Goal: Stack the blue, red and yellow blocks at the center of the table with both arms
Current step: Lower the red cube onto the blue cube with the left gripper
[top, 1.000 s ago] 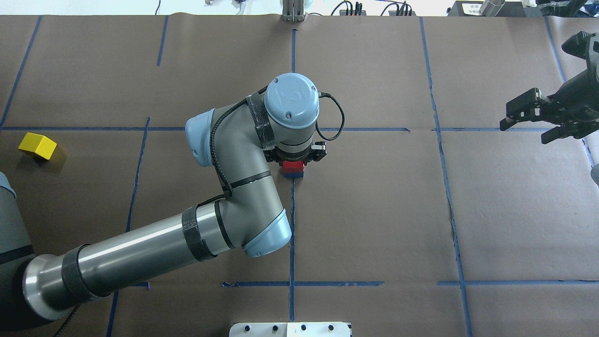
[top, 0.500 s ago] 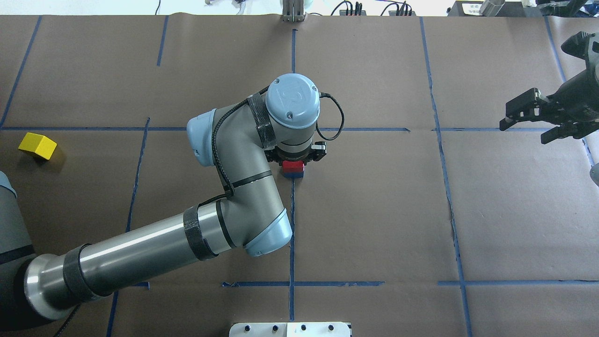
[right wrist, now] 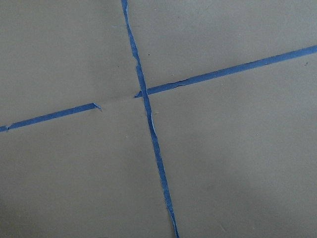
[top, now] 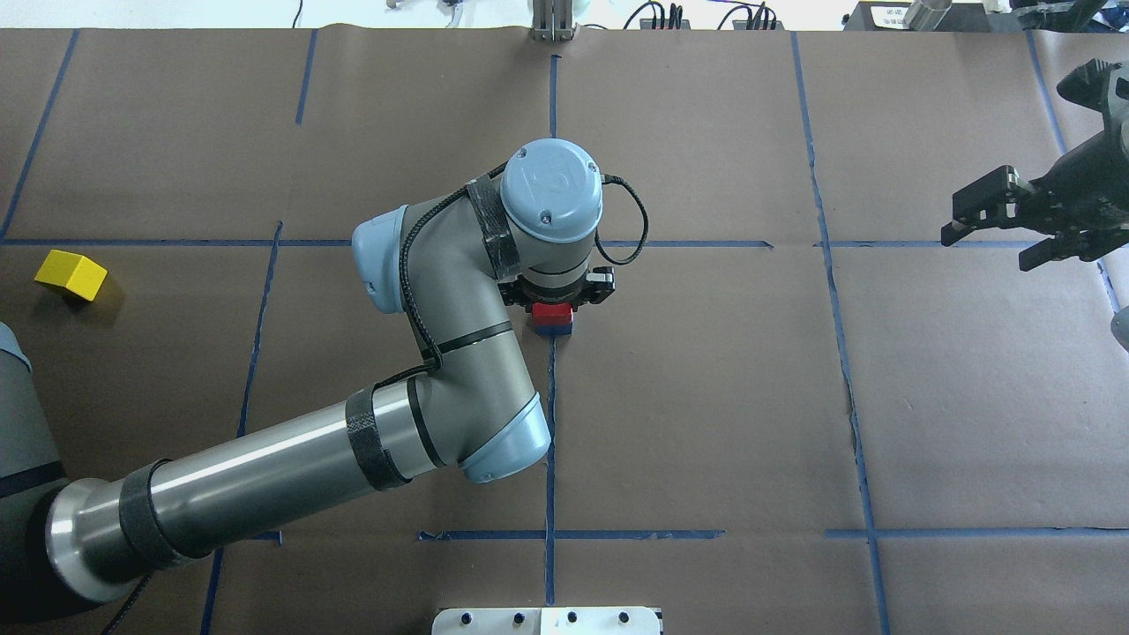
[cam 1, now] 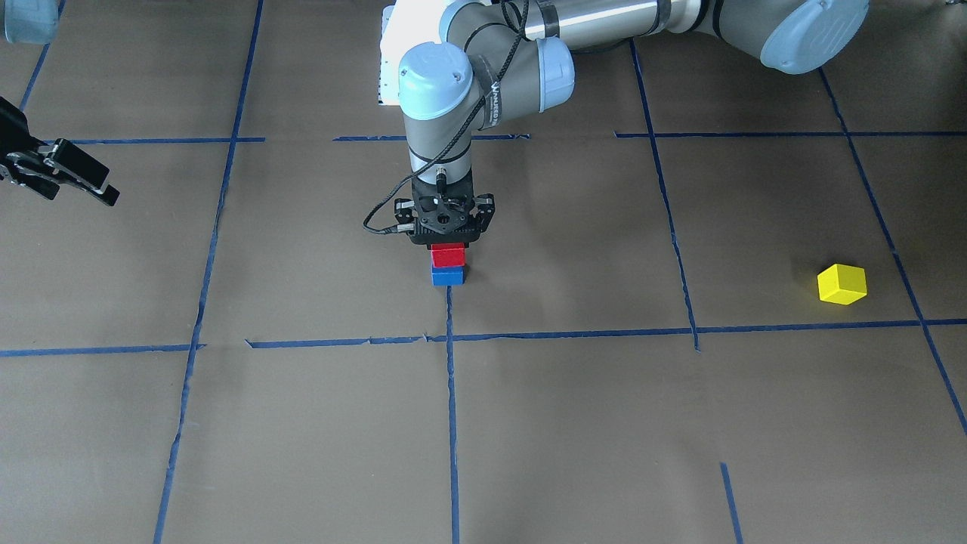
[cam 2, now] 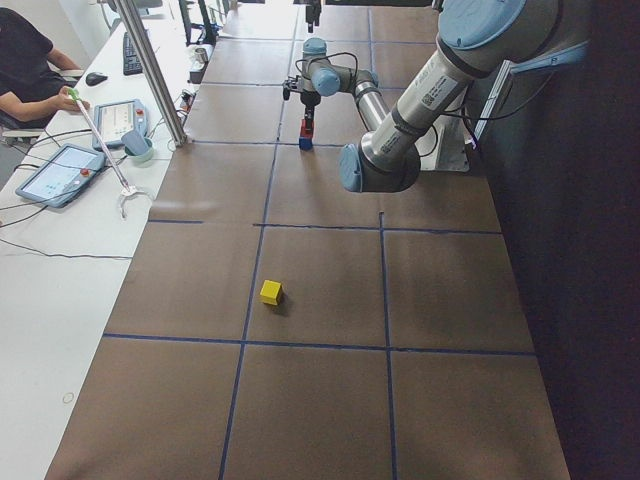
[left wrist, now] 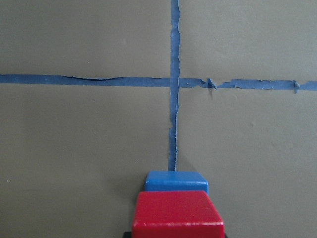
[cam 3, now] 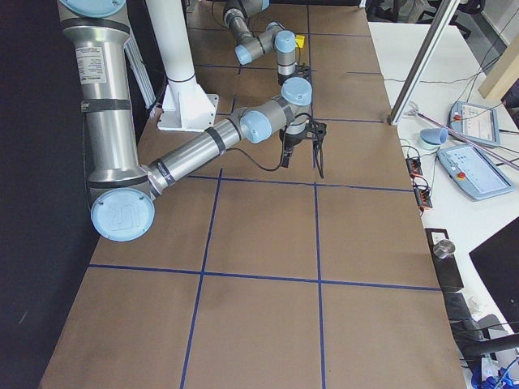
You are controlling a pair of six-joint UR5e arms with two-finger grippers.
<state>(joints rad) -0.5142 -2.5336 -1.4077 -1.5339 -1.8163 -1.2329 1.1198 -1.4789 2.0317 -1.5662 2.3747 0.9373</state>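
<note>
Brown-papered counter (cam 1: 227, 423), and the left hand (cam 1: 446, 243) is clamped on the red block (cam 1: 447, 255), just above the blue block (cam 1: 448, 276): it wants a little lowering, a gentle release and a straight lift, with the yellow block (cam 1: 841, 284) well away from the blue block.

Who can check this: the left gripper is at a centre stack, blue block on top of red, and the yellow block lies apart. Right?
No: the red block is held just above the blue block, as the front-facing view shows. The left gripper is at those blocks, and the yellow block lies apart.
</note>
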